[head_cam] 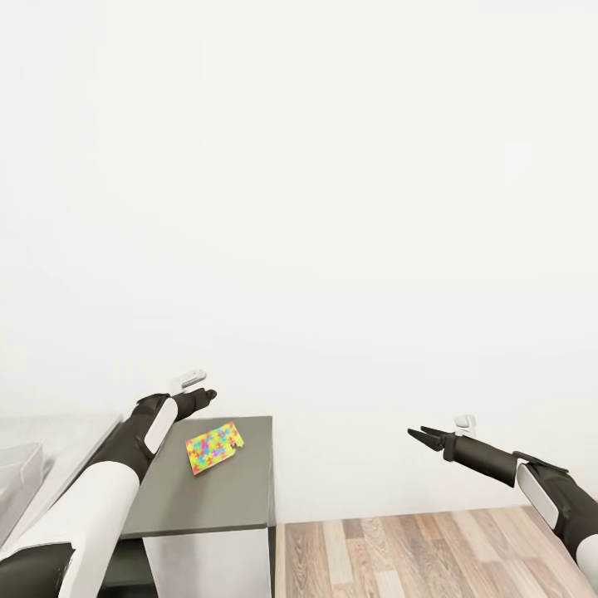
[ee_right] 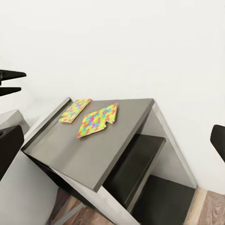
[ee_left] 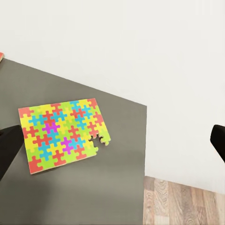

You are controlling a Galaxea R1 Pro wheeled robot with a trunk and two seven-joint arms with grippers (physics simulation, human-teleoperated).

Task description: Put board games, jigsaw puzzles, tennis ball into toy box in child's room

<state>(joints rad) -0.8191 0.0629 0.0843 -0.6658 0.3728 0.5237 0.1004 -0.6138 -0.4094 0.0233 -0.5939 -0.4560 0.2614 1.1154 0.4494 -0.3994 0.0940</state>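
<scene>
Head view, left to right. Far left edge: pale grey bin (head_cam: 18,477) with a sloping side, partly cut off, on the pale desk top (head_cam: 71,432). Left arm (head_cam: 100,490) runs up and right from the bottom corner, white shell, dark forearm. Left gripper (head_cam: 202,395) hovers above the back of the dark grey cabinet top (head_cam: 218,490), close to the white wall (head_cam: 332,208); in the head view the fingertips look bunched, but the left wrist view has the two dark fingers (ee_left: 8,150) at opposite frame edges, well apart, nothing between them.

Just beside and below that gripper: puzzle (head_cam: 213,448), flat on the cabinet top, yellow, pink, blue and green pieces, slightly rotated, near the back right corner of the top. Left wrist view shows it (ee_left: 63,133) with a notch at one corner and a green piece (ee_left: 104,139) still joined on just beside the notch. A red-edged thing at the frame edge there, too cut off to identify.

Right wrist view: a second puzzle (ee_right: 75,110) lies flat next to the first (ee_right: 98,119), the two close, corners nearly meeting; can't tell if touching. Cabinet open on that side, dark shelves (ee_right: 140,164) inside.

Cabinet front below is a light panel (head_cam: 208,565). Right of it, wood floor (head_cam: 415,556).

Right arm (head_cam: 548,490) comes in from the lower right corner. Right gripper (head_cam: 421,433) points left in mid-air over the floor, well apart from the cabinet, fingers slightly spread, holding nothing.
</scene>
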